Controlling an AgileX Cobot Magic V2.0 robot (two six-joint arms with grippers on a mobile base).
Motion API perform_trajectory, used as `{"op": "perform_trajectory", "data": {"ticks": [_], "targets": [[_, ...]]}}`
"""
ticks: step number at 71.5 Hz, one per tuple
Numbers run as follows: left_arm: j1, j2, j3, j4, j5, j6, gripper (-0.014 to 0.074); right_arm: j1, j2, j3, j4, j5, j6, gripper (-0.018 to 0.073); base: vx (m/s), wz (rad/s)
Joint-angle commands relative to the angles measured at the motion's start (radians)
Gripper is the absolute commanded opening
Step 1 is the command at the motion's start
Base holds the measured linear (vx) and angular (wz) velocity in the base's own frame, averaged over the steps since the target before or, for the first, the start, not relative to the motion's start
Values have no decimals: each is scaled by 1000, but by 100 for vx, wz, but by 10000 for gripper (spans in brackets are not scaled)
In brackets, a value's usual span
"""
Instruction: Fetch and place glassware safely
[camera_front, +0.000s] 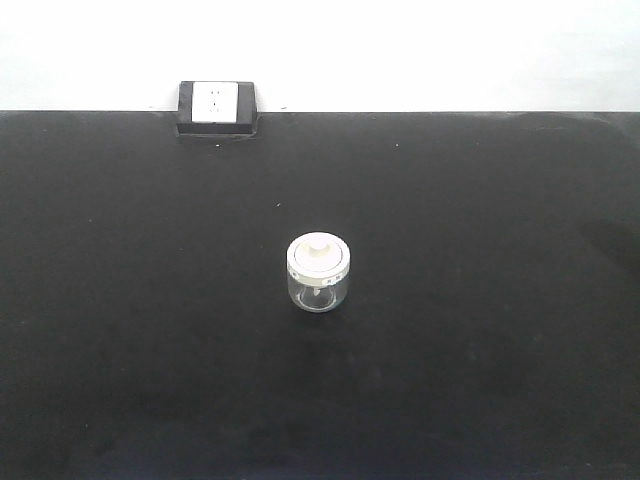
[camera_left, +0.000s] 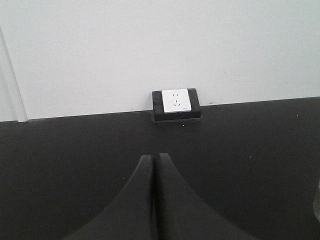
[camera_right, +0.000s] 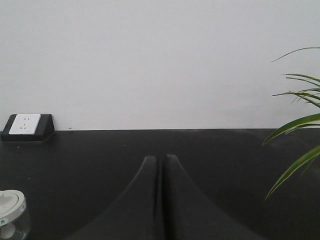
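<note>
In the left wrist view the left gripper (camera_left: 155, 159) is seen at the near bottom edge, its two black fingers pressed together along a thin seam with nothing between them. The right gripper (camera_right: 161, 159) is shown the same way in the right wrist view: fingers clenched tip to tip, empty, above the black tabletop (camera_right: 100, 165).

Farther out, near the middle of the black tabletop (camera_front: 120, 300), a small squat clear glass jar (camera_front: 318, 272) is seen standing upright, capped by a wide cream-white lid (camera_front: 318, 254) with a central knob; small marks are visible on the lid rim. Neither gripper is touching it. In the right wrist view the same jar (camera_right: 12, 214) is cut by the lower left corner of the frame, well left of the closed fingers.

At the far edge of the table, against the white wall (camera_front: 420, 50), a black-and-white socket box (camera_front: 217, 107) is set, left of the jar's line. It is also seen beyond the left gripper (camera_left: 176, 105) and at the far left in the right wrist view (camera_right: 27, 127). Green plant leaves (camera_right: 297, 125) are seen at the right of that view.
</note>
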Motion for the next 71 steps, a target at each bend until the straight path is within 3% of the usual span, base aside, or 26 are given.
{"op": "perform_trajectory", "data": {"ticks": [1,34,47,64,71], "targets": [[-6,3,-25,-7,-73,-10,-7,-5,11,-25,-30,-41,-4,-3,0,0],[-6,-10,-25,-7,-66,-10,-7,-5,11,-25,-30,-41,-4,-3,0,0],[-6,-86,-19,-7,36,-10,-7,-5,11,-25,-30,-41,-4,-3,0,0],[-6,-247,131,-11,36,-10,-7,-5,11,-25,-30,-41,-4,-3,0,0],[-6,-345,212,-45,42,-10,-7,-5,11,-25,-30,-41,-4,-3,0,0]]}}
